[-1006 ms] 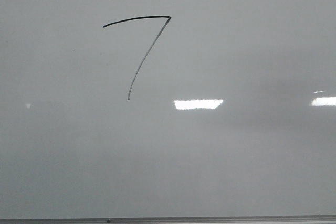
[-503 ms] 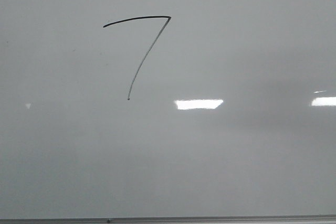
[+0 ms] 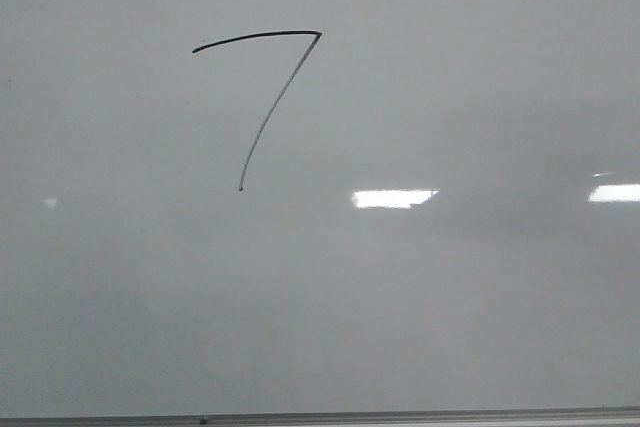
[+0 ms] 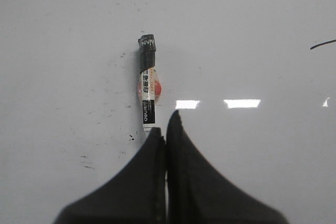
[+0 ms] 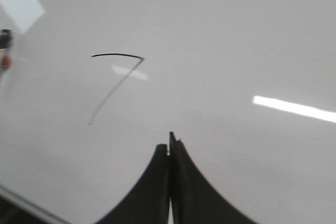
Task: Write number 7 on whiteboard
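Observation:
The number 7 (image 3: 262,36) is a thin black marker line on the upper left of the whiteboard (image 3: 450,297), which fills the front view. The 7 also shows in the right wrist view (image 5: 118,54), beyond my right gripper (image 5: 169,142), which is shut and empty above the board. My left gripper (image 4: 166,127) is shut. A black-and-white marker (image 4: 148,85) with a red spot lies on the board just past its fingertips, its near end hidden behind one finger. One end of the 7's top stroke (image 4: 323,44) shows far to the side there.
The board's thin grey metal bottom edge (image 3: 400,417) runs along the bottom of the front view. Bright rectangular light reflections (image 3: 394,198) lie on the board. Small dark smudges (image 4: 86,161) mark the board beside the left gripper.
The 7 sits a few pixels further left in the front view and the light reflection has shifted right. The drawn line itself is unchanged.

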